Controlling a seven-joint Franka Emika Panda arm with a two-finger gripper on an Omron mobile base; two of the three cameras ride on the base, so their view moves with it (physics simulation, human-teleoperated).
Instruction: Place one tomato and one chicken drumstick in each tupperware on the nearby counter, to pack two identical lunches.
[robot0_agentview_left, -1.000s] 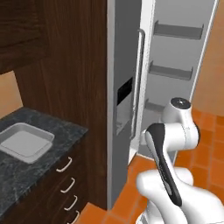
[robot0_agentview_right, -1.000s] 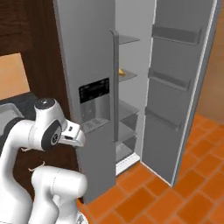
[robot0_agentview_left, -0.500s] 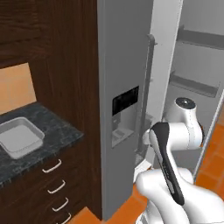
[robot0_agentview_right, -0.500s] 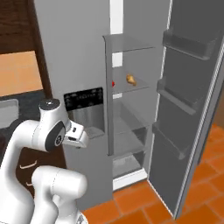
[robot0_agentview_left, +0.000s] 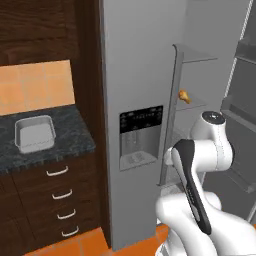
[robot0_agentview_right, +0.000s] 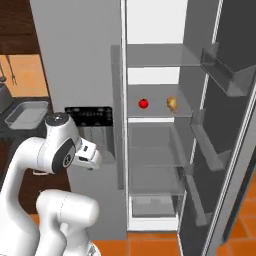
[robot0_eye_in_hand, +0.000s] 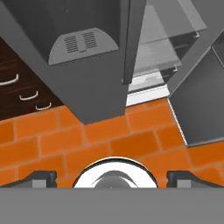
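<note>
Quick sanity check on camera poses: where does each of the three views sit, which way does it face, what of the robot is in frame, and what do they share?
Left base view: behind-left of the arm, facing the fridge door and counter with a tupperware.
Right base view: behind-right, facing the open fridge; tomato and chicken drumstick on a shelf; arm lower left.
Hand view: on the hand, looking down at orange floor; gripper with both tips far apart.
Shared: both base views show the arm, drumstick, tupperware.

Grey fridge (robot0_agentview_right: 85, 60) seen with right door (robot0_agentview_right: 225, 150) swung open; dispenser panel (robot0_agentview_left: 141, 137) set in closed left door. Orange brick floor (robot0_eye_in_hand: 109, 135) below.
</note>
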